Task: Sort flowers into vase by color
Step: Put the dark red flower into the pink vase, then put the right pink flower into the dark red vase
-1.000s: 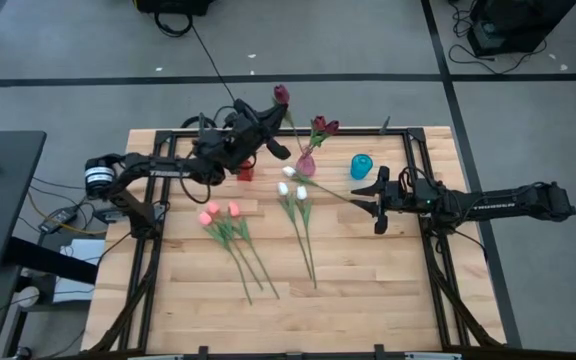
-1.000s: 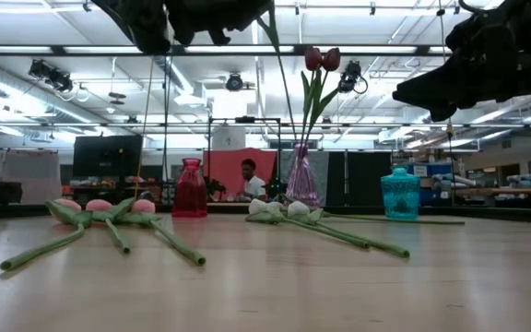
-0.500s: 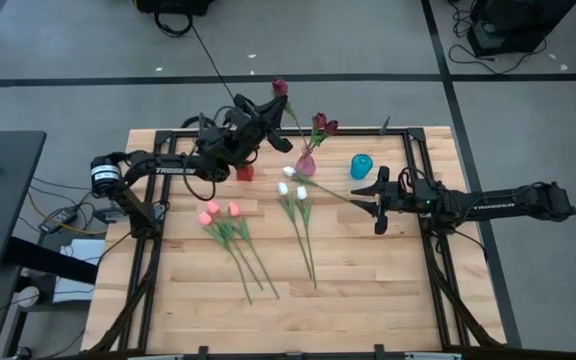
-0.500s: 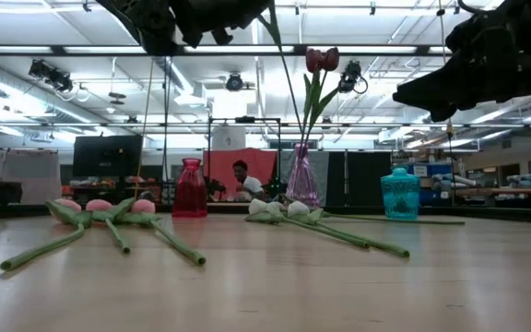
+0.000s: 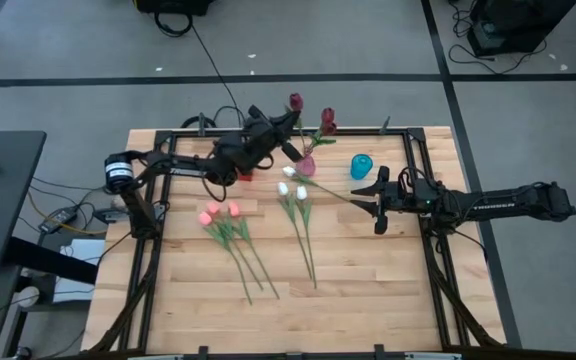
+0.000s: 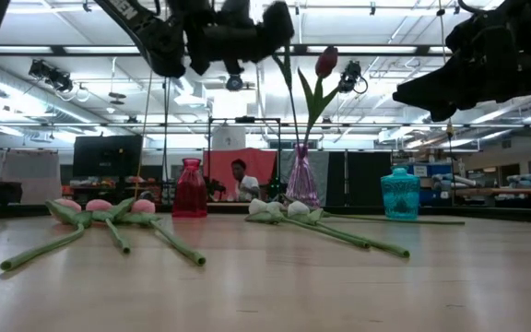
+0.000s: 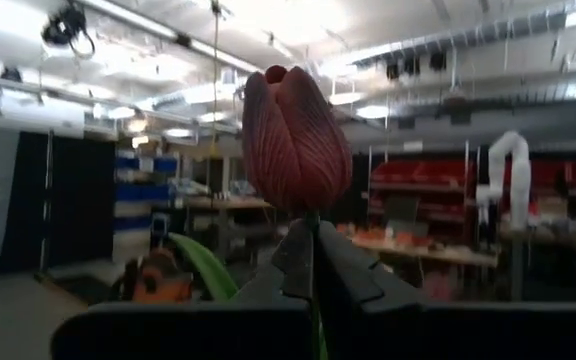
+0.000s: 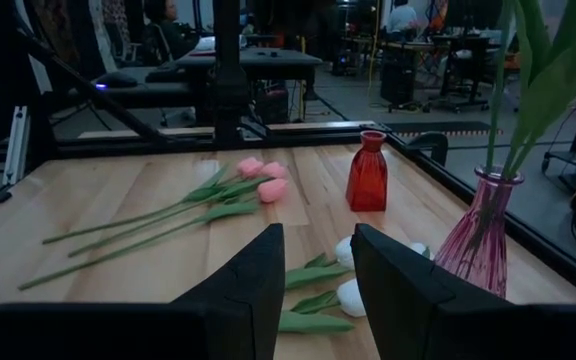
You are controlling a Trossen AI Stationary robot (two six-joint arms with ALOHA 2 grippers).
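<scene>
Gripping a dark red tulip point(image 7: 295, 140) stem, left gripper point(image 5: 290, 140) hovers apparently above pink vase point(image 5: 306, 165); right gripper point(image 5: 379, 201) waits, fingers parted.

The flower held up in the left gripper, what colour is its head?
Dark red, clearest in the left wrist view.

We find even, bright overhead lighting; ceiling strip lights point(image 6: 81, 88) above the bench point(image 5: 358, 290) glare white in the low view. Shadows on the bench are faint. In the left wrist view the dark red tulip point(image 7: 295, 140) is sharp, the room behind it soft and overexposed.
</scene>
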